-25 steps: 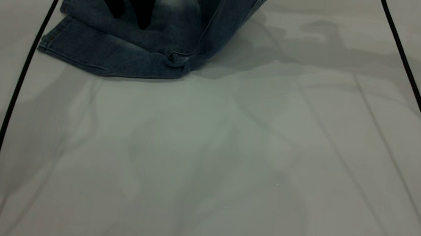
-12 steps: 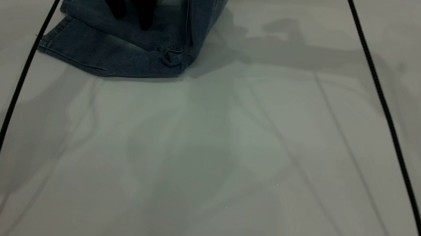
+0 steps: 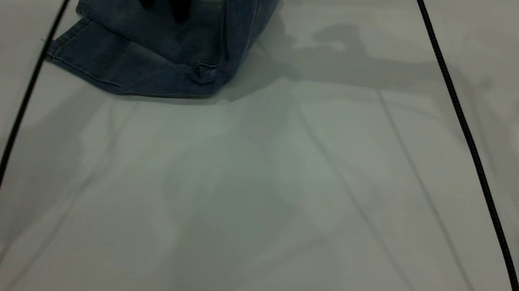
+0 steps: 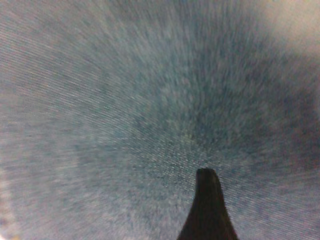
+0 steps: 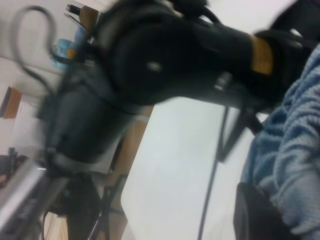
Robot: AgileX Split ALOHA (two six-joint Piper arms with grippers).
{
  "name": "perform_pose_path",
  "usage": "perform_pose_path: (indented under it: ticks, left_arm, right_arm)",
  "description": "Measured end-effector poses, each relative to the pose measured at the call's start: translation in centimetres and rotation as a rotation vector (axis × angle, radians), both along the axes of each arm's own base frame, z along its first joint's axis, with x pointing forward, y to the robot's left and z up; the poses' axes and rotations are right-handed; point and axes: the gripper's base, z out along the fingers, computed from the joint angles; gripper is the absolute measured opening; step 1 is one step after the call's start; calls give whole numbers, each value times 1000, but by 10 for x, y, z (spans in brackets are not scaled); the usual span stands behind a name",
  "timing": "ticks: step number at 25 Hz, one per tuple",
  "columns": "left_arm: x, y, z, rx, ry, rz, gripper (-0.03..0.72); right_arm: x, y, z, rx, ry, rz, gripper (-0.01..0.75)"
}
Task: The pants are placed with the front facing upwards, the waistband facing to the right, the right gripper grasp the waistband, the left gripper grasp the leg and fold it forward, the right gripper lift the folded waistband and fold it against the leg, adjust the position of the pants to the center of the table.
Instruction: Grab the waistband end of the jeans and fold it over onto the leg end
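At the far left of the pale grey tabletop, seen from outside, the blue denim pants lie folded, one part lifted upright out of frame. The black left pincer hovers just above them, jaws parted, holding nothing. Its wrist view shows only denim under one fingertip. The right wrist view alone shows the puckered waistband against the right pincer's black finger; its grip cannot be told. No writing is legible.
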Motion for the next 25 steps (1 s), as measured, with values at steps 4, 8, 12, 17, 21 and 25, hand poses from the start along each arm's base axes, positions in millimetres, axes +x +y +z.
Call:
perform_pose_path:
  ticks: [4,8,12,17,21,25]
  left_arm:
    - [-1,1,42,-12,-77,-4,475]
    - [-5,3,86,-20,-160,-21,475]
    - [-13,7,133,-13,-253,-30,475]
    - [-31,12,195,-25,-373,-26,475]
    - [-49,17,238,-45,-459,-24,475]
    - [-67,21,275,-65,-532,-22,475]
  right_arm:
    - [0,0,0,-1,-2,0,113]
    - [0,0,0,-2,-3,-2,113]
    - [0,0,0,-1,-2,1,113]
    - [-2,4,0,-3,-10,10,113]
    - [-4,14,1,2,-37,16,113]
    - [-7,25,-1,-14,-63,10,113]
